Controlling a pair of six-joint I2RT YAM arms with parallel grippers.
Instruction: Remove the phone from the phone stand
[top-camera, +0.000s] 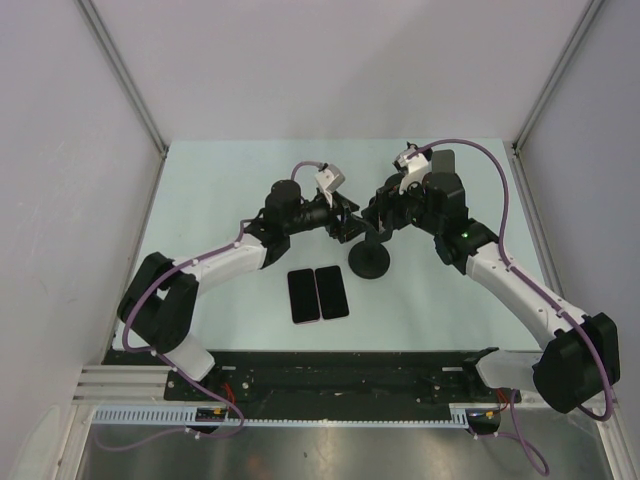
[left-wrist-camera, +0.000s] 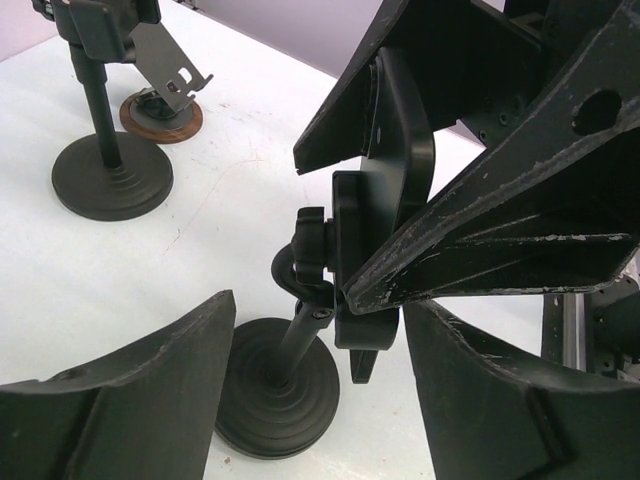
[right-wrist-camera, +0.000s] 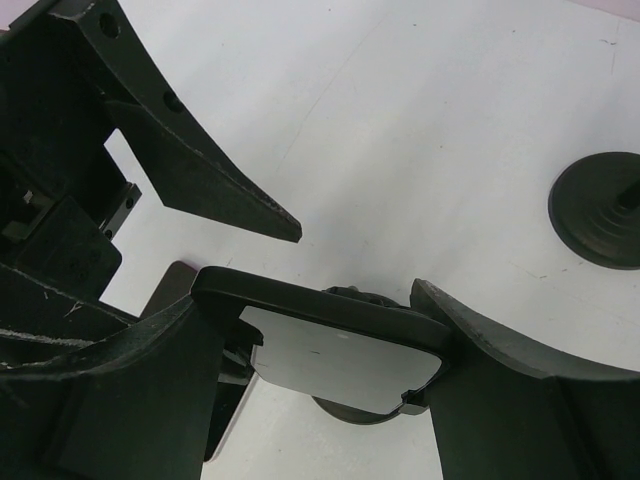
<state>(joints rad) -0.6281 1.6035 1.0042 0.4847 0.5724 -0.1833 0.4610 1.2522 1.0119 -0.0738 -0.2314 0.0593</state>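
The phone (right-wrist-camera: 340, 355), a black slab with a glossy screen, sits crosswise between my right gripper's fingers (right-wrist-camera: 500, 400), which press on both of its edges. A small clip of the stand's cradle still hooks its lower corner. The black phone stand (top-camera: 369, 262) has a round ribbed base (left-wrist-camera: 275, 395) and a slanted stem. My left gripper (left-wrist-camera: 318, 335) straddles the stem and cradle (left-wrist-camera: 362, 260) with a gap on each side, so it is open. Seen from above, both grippers meet over the stand, my right gripper (top-camera: 388, 213) coming in from the right.
Two dark phones (top-camera: 303, 295) (top-camera: 331, 291) lie flat side by side in front of the stand. In the left wrist view a second black stand (left-wrist-camera: 108, 175) and a metal-plated holder on a brown disc (left-wrist-camera: 162, 110) stand behind. White walls enclose the table on three sides.
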